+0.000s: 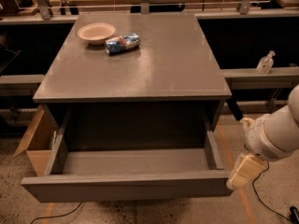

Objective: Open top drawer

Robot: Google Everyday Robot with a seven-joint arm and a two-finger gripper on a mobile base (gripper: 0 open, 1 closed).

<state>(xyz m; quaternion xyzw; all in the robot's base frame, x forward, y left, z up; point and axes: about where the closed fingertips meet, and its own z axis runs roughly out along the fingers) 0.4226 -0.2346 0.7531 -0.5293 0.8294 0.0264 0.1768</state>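
Observation:
The top drawer (126,185) is a wide grey handleless drawer under the grey tabletop (135,59). It stands pulled far out toward me, and its deep grey box interior shows bare. My gripper (243,171), cream-coloured on a white arm, hangs at the lower right. It sits just beside the right end of the drawer front, close to its corner. I cannot see the other drawer fronts.
A beige bowl (96,32) and a crushed blue-and-white can (122,43) lie at the back left of the tabletop. A cardboard box (37,139) stands on the floor left of the cabinet. A clear pump bottle (265,62) sits on a ledge at the right.

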